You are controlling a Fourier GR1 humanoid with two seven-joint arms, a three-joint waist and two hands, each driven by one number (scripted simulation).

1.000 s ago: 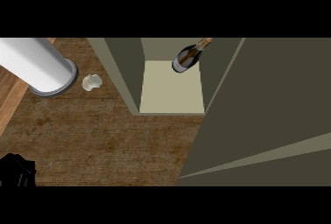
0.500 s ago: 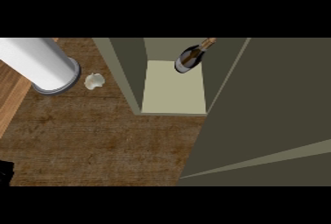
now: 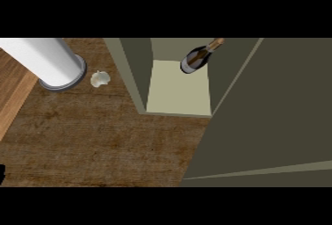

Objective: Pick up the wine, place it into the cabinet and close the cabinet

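A dark wine bottle (image 3: 196, 58) with a gold neck lies tilted at the back of the open cabinet (image 3: 179, 92), resting on its pale shelf. The cabinet's olive door (image 3: 266, 118) fills the right side of the view, and its lower edge runs across the bottom right. Only a black sliver of my left hand (image 3: 2, 174) shows at the lower left edge, far from the bottle. My right hand does not appear anywhere.
A tall white cylinder (image 3: 45, 60) on a grey base stands at the upper left of the brown counter (image 3: 97, 140). A small white object (image 3: 100, 79) lies beside it. A lighter wooden strip (image 3: 12, 94) runs along the left edge.
My left hand has pulled back down and left, from a clear black shape at the lower left corner to a thin sliver. The bottle and cabinet have shifted slightly right in the view, and the door's lower edge sits lower at the right.
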